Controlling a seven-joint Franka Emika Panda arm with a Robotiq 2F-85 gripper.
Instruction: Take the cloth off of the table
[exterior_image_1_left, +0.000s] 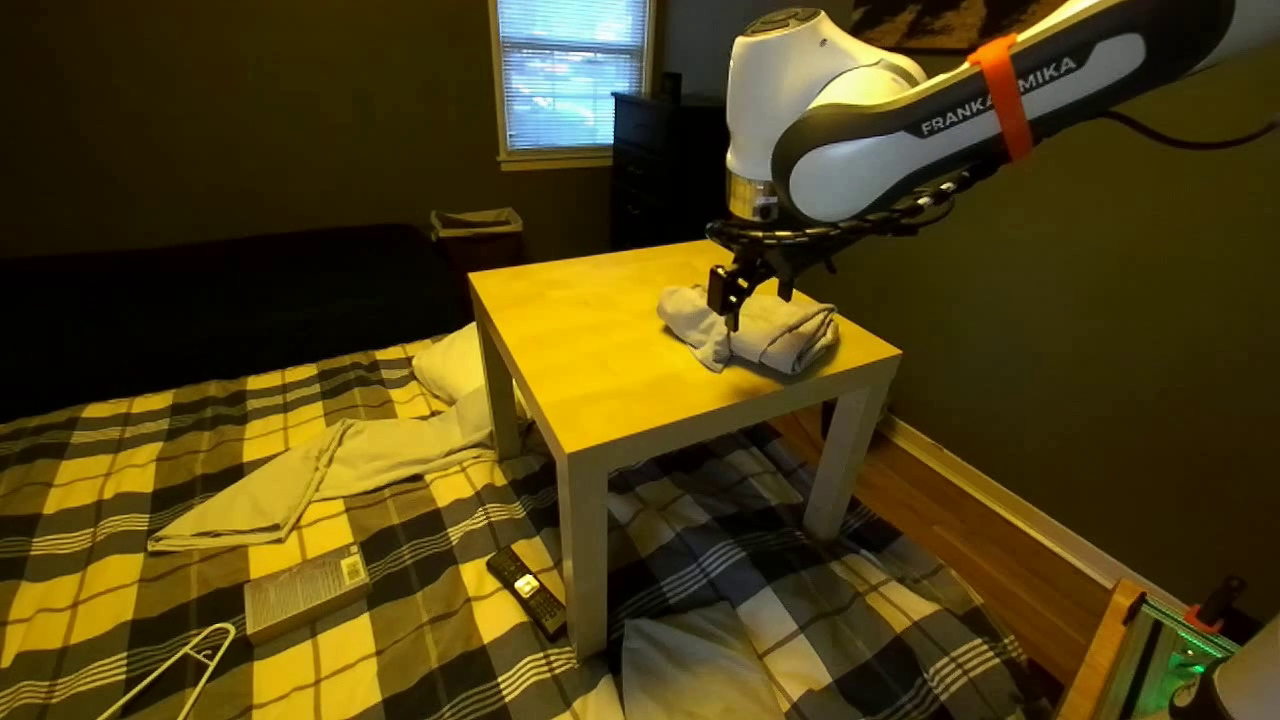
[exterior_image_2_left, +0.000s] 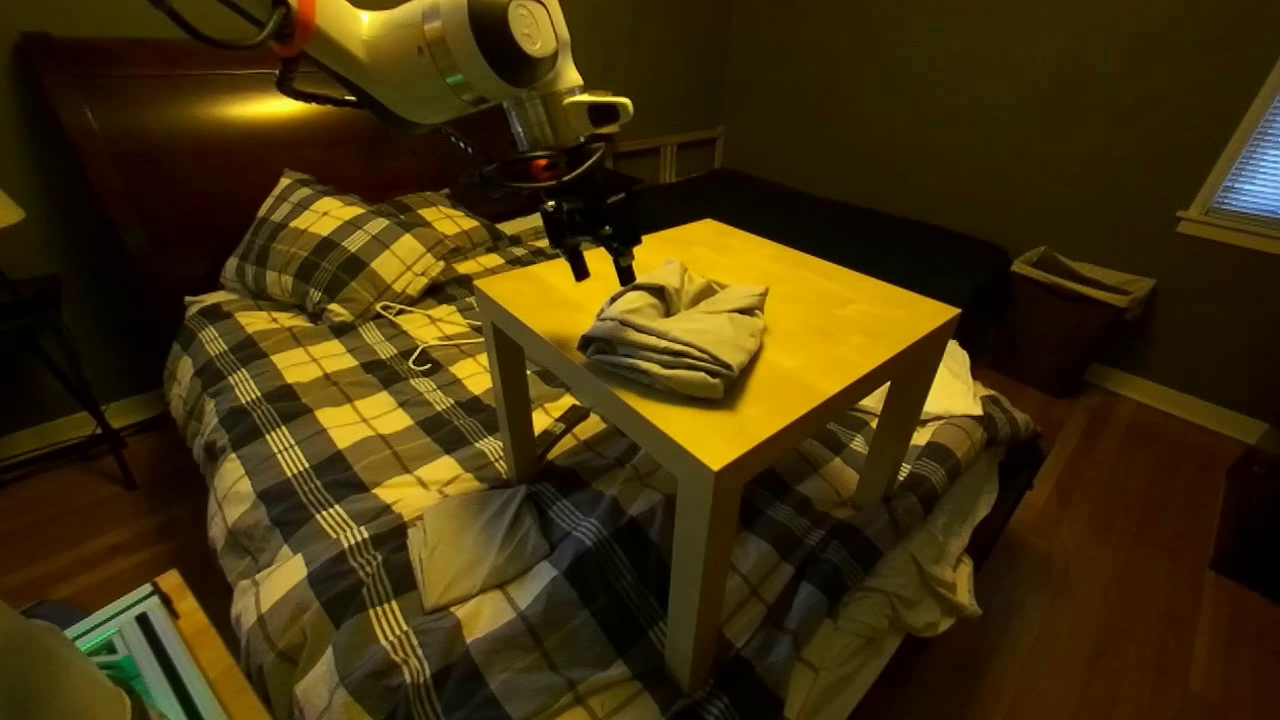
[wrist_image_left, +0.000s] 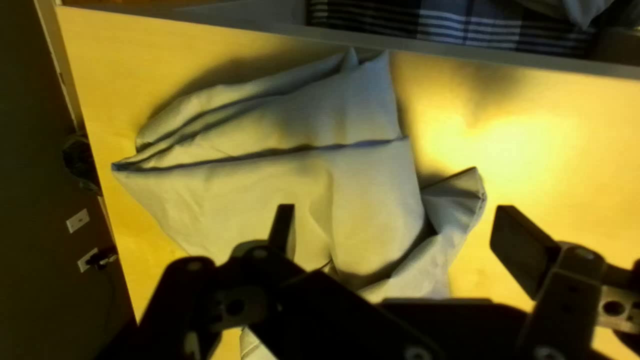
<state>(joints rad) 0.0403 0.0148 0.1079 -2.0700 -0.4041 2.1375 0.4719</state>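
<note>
A grey-beige cloth (exterior_image_1_left: 785, 335) lies bunched and loosely folded on the yellow-topped table (exterior_image_1_left: 580, 350). The cloth also shows in an exterior view (exterior_image_2_left: 690, 335) near one table edge, and it fills the middle of the wrist view (wrist_image_left: 300, 185). My gripper (exterior_image_1_left: 760, 306) is above the cloth, fingers pointing down; it also shows in an exterior view (exterior_image_2_left: 603, 277). In the wrist view the gripper (wrist_image_left: 398, 215) is open, with its fingers wide apart. One finger is over the cloth and the other is over bare table beside a raised cloth corner. Whether a fingertip touches the cloth is unclear.
The table stands on a bed with a plaid cover (exterior_image_1_left: 420, 580). A remote (exterior_image_1_left: 527, 592), a book-like box (exterior_image_1_left: 305, 592), a white hanger (exterior_image_1_left: 190, 660) and more grey fabric (exterior_image_2_left: 480, 545) lie on the bed. A lined bin (exterior_image_2_left: 1070, 320) stands on the floor beyond.
</note>
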